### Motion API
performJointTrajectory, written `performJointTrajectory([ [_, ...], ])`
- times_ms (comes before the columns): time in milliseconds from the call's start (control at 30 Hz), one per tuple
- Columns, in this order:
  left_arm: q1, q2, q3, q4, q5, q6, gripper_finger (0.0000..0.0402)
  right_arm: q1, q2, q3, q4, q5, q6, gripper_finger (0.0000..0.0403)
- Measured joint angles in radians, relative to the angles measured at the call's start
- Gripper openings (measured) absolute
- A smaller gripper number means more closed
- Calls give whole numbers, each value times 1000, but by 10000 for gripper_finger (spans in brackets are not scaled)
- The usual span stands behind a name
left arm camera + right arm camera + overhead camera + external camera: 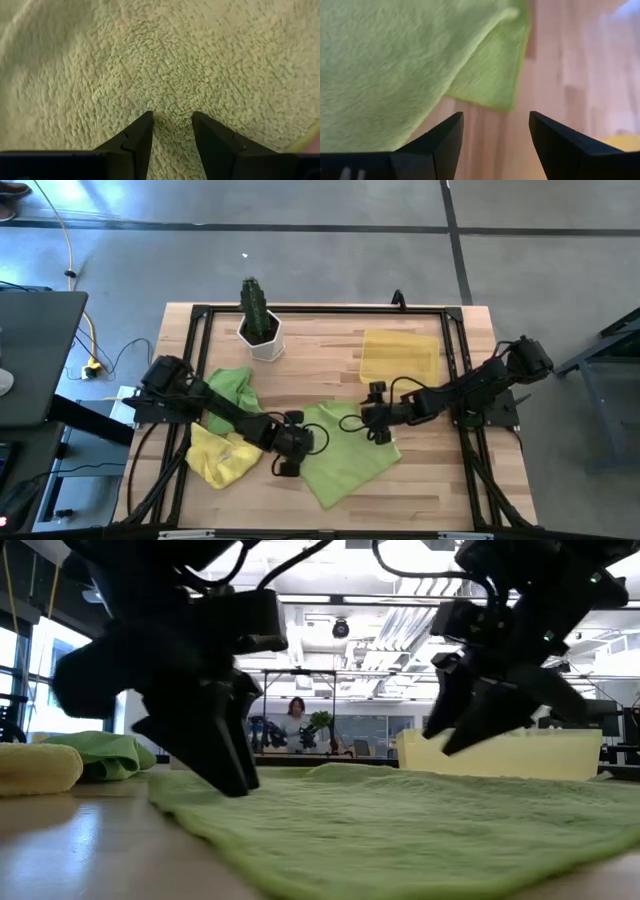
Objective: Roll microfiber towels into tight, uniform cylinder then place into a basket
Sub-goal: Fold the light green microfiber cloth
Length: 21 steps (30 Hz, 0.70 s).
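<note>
Overhead, table-level, two close wrist views

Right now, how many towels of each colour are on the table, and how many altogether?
Lime green towels: 2, one spread flat between the grippers, one bunched at the left.
Yellow towels: 1, crumpled at the front left.
Total: 3 towels.

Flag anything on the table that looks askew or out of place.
The spread green towel lies skewed to the table edges, one corner folded over. The other green towel and the yellow towel lie crumpled. The basket is empty.
</note>
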Motion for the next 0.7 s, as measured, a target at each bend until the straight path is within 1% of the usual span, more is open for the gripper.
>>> performJointTrajectory([
  [100,10,-17,-2,-14,0,125,131,-21,0,0,89,37,-12,220],
  [167,16,-22,-2,-23,-4,229,131,-38,0,0,143,41,-4,220],
  [267,29,-22,-2,-30,-50,373,131,-53,14,1,200,40,16,220],
  [333,46,-22,-2,-43,-88,438,131,-58,36,1,215,37,12,220],
  [400,65,-22,-3,-55,-134,473,131,-59,64,1,215,34,-10,220],
  [500,89,-20,-4,-47,-188,473,131,-59,107,1,207,33,-87,220],
  [567,96,-19,6,-50,-192,462,131,-59,127,1,195,51,-136,220],
  [633,94,-15,23,-55,-190,450,131,-59,137,1,186,74,-162,220],
  [700,83,-13,45,-55,-180,444,131,-59,139,1,164,75,-169,220],
])
